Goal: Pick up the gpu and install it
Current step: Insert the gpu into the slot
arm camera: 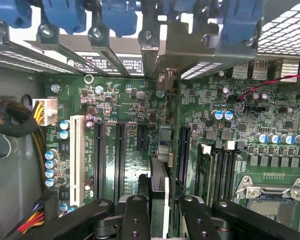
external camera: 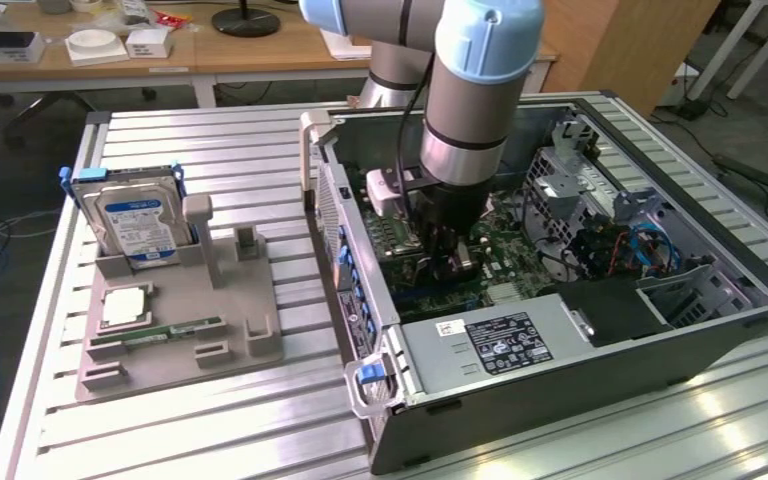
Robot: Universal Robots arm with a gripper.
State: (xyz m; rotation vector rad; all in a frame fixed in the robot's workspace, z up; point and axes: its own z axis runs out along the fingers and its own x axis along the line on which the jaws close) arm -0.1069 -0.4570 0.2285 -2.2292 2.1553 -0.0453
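My gripper (external camera: 446,258) reaches down into the open computer case (external camera: 704,330), just above the green motherboard (external camera: 518,262). In the wrist view the gpu (arm camera: 159,175) is a slim dark card seen edge-on, held between the two black fingers (arm camera: 135,212). My gripper (arm camera: 159,205) is shut on it. The card runs between the black expansion slots (arm camera: 119,150) toward a silvery bracket (arm camera: 157,55) at the case's rear slot openings. Whether its lower edge sits in a slot is hidden by the card itself.
A grey fixture (external camera: 177,335) on the slatted table, at the exterior view's left, holds a blue-labelled hard drive (external camera: 137,222), a processor chip (external camera: 124,305) and a green memory stick (external camera: 177,327). The power supply (external camera: 498,345), cable bundle (arm camera: 20,120), blue latches (arm camera: 120,15) and processor socket (arm camera: 270,200) surround the gripper.
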